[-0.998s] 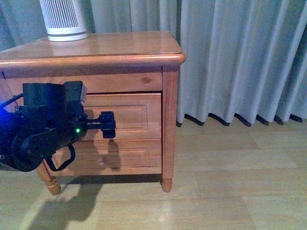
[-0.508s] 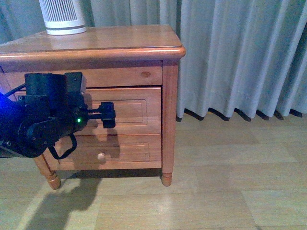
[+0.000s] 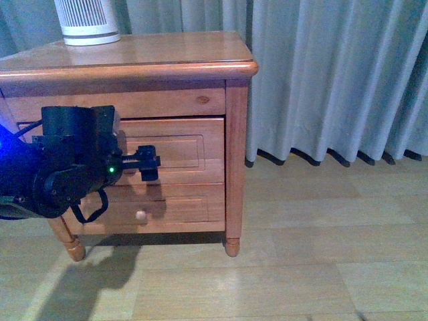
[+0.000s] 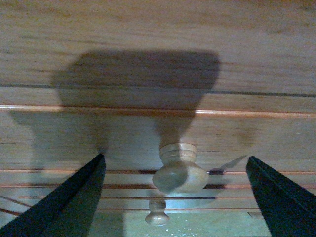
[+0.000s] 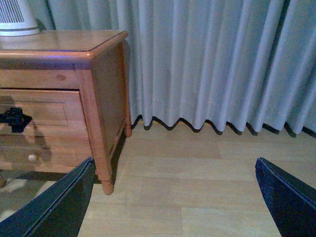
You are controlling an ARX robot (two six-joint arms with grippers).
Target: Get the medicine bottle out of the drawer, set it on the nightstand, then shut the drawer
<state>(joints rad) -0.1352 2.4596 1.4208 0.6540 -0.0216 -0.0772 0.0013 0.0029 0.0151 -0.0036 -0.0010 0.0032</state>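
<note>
The black left pincer (image 3: 148,162) stands wide open, fingers (image 4: 74,197) either side of the round wooden knob (image 4: 178,174), not touching — it belongs to the taller honey-brown panelled drawer (image 3: 184,152) of the glossy wooden nightstand (image 3: 167,53), whose top surface carries a white ribbed cylinder (image 3: 85,23); the right pincer (image 5: 175,165) gapes wide above pale plank floor (image 5: 197,192)

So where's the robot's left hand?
In the front view, the left gripper is at the left, before the nightstand's taller drawer, its open fingers either side of the round knob.
</note>
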